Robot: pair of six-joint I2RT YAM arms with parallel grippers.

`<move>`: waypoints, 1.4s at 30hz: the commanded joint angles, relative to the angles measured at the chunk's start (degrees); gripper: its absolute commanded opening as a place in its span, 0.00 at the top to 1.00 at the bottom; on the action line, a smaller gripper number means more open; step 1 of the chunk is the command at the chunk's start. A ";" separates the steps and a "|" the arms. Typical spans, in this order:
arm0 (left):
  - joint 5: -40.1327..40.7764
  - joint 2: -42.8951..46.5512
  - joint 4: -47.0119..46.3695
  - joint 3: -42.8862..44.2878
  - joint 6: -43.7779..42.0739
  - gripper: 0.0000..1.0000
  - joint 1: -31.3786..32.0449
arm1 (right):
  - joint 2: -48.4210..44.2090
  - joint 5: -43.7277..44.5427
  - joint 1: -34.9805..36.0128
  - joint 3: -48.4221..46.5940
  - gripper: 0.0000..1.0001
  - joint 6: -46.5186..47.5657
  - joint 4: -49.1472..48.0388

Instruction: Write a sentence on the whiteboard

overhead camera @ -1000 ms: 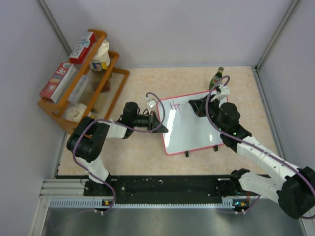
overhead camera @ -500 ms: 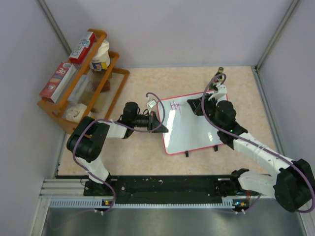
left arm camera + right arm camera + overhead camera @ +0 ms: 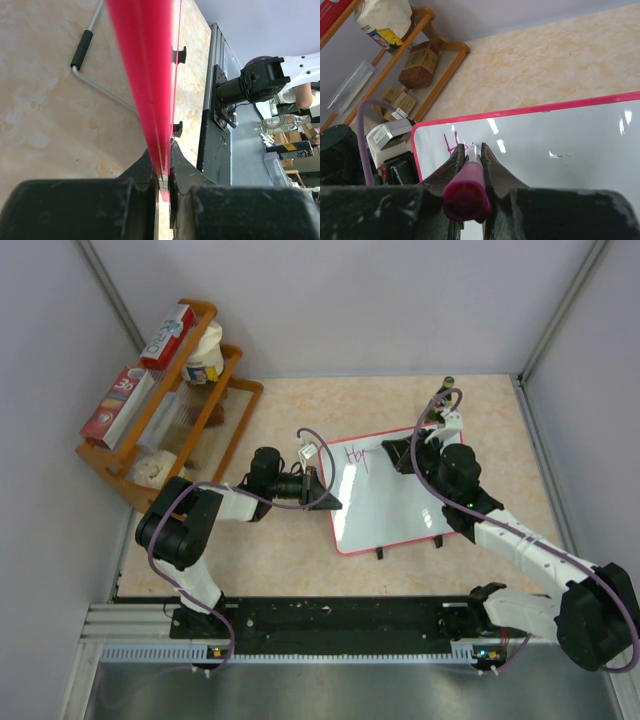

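Observation:
The whiteboard [image 3: 390,505] lies tilted on the table, white with a pink-red rim. My left gripper [image 3: 322,497] is shut on its left edge; in the left wrist view the red rim [image 3: 145,75] runs between the jaws [image 3: 164,170]. My right gripper [image 3: 397,455] is shut on a pink-purple marker [image 3: 467,192], whose tip rests on the board [image 3: 560,135] at the upper left. The first pink letters of the sentence [image 3: 357,455] show there, partly hidden behind the fingers in the right wrist view [image 3: 451,142].
A wooden rack [image 3: 165,405] with boxes and bags stands at the back left. A green bottle [image 3: 440,400] stands behind the right arm. Two black clip feet [image 3: 380,553] stick out from the board's near edge. A metal stand bar [image 3: 100,85] lies beneath the board.
The right gripper with the marker has shifted a little left and back along the board's top. The left arm and the board have stayed still.

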State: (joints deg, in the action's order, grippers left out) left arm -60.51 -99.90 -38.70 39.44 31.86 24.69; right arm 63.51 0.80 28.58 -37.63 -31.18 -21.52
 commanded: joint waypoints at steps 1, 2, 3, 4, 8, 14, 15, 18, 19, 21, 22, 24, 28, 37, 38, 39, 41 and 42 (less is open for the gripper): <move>-2.51 -0.83 5.12 -1.03 -6.90 1.00 2.56 | -0.22 1.84 -1.24 0.01 1.00 0.77 -1.42; -2.42 -0.83 5.12 -1.03 -6.90 1.00 2.65 | -0.57 2.01 -1.33 0.18 1.00 0.77 -1.25; -2.42 -0.91 5.21 -1.03 -6.90 1.00 2.65 | -0.75 2.10 -1.33 0.36 1.00 0.94 -1.07; -2.51 -0.91 5.21 -0.95 -6.90 1.00 2.65 | -1.01 2.10 -1.42 0.62 1.00 0.86 -0.81; -2.33 -0.83 5.21 -0.94 -6.98 1.00 2.56 | -1.89 2.37 -1.68 1.33 1.00 1.38 -0.19; -2.42 -0.83 5.39 -0.94 -6.98 1.00 2.65 | -3.12 2.28 -1.68 2.38 1.00 2.26 0.78; -2.33 -0.83 5.47 -1.03 -7.07 1.00 2.65 | -3.21 2.10 -1.60 2.73 1.00 2.26 0.86; -2.33 -0.91 5.56 -0.86 -7.16 1.00 2.56 | -3.74 1.58 -1.68 3.26 1.00 2.18 0.95; -2.33 -0.91 5.65 -0.86 -7.16 1.00 2.56 | -3.74 1.31 -1.68 3.52 1.00 2.26 0.86; -2.33 -0.91 5.56 -0.94 -7.16 1.00 2.65 | -3.83 0.96 -1.68 3.79 1.00 2.00 0.78; -2.33 -0.91 5.56 -0.94 -7.16 1.00 2.56 | -3.74 0.87 -1.68 3.88 1.00 1.91 0.60; -2.33 -0.91 5.56 -0.94 -7.16 1.00 2.73 | -3.83 0.44 -1.68 4.05 1.00 1.56 0.43; -2.42 -0.91 5.56 -0.77 -7.07 1.00 2.65 | -3.13 -0.44 -1.68 4.14 1.00 0.86 -0.45; -2.42 -1.00 5.56 -0.77 -7.07 1.00 2.73 | -0.49 -3.43 -1.68 4.05 1.00 -2.04 -3.53; -2.42 -1.00 5.56 -0.86 -7.07 1.00 2.73 | -0.23 -3.43 -1.68 3.97 1.00 -2.39 -3.62; -2.42 -1.00 5.56 -0.77 -7.07 1.00 2.82 | -0.31 -3.35 -1.68 3.96 1.00 -2.83 -3.79; -2.42 -1.00 5.56 -0.86 -7.07 1.00 2.73 | -0.31 -3.35 -1.68 3.61 1.00 -3.45 -3.88; -2.42 -0.91 5.56 -0.77 -7.07 1.00 2.82 | -0.75 -3.35 -1.60 3.44 1.00 -3.71 -3.71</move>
State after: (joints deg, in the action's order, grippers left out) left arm -60.42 -99.90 -38.00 39.62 31.79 24.69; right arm 62.52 -2.28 27.49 -34.13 -33.65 -24.10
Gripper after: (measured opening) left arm 0.082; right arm 0.102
